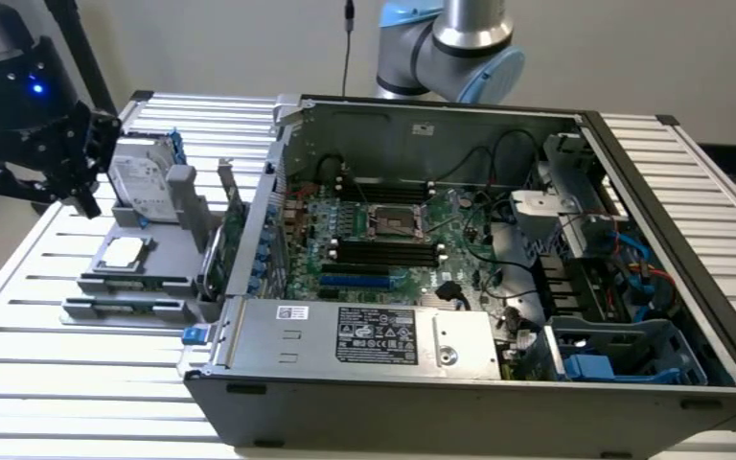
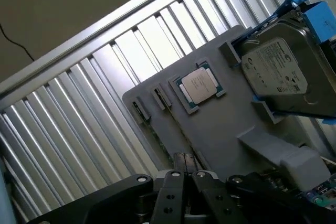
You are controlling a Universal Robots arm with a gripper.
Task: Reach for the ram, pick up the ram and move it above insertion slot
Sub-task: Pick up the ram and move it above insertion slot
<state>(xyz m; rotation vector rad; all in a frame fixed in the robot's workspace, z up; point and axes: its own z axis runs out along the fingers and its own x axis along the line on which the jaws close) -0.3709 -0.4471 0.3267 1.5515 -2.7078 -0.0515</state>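
the ram (image 1: 129, 307) sits on edge in the grey holder's (image 2: 226, 129) front slot, lengthwise from the exterior view's left to its right, near the processor (image 2: 199, 86) and hard drive (image 2: 275, 72), the gripper (image 1: 84, 196) above, closed and empty.

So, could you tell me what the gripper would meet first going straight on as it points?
The gripper would likely meet the grey parts holder, near the processor chip; depth is unclear.
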